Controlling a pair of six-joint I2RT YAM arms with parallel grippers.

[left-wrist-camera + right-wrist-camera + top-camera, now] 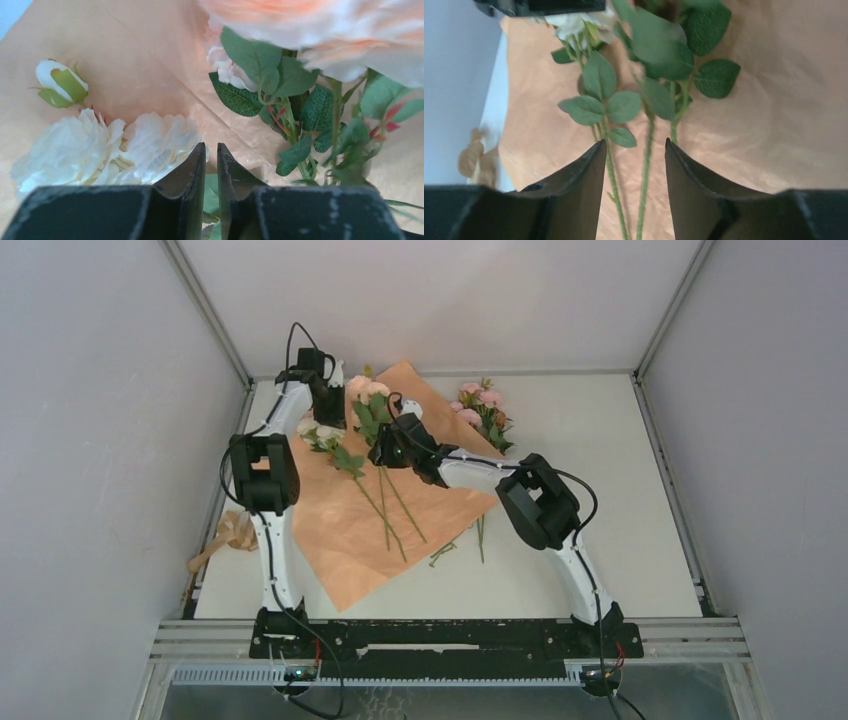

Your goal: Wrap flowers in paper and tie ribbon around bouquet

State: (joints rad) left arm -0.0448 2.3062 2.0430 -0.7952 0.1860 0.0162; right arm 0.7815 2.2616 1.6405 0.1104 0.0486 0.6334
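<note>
Large tan crinkled kraft paper sheet [335,555] lay flat on white table [600,500]. Pink & cream rose-like flowers w/ long green stems [365,390] lay on paper. L gripper [211,146] beside cream bloom [115,145], jaws nearly together, green leaf in slit; grip: cannot tell. R gripper [635,142] jaws apart over stems. Limp peach fabric ribbon [225,540] at table's left edge, off paper.

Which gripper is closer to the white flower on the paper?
Left. The left gripper is right beside the white flower; the right gripper hangs farther down the bunch, over the green stems.
</note>
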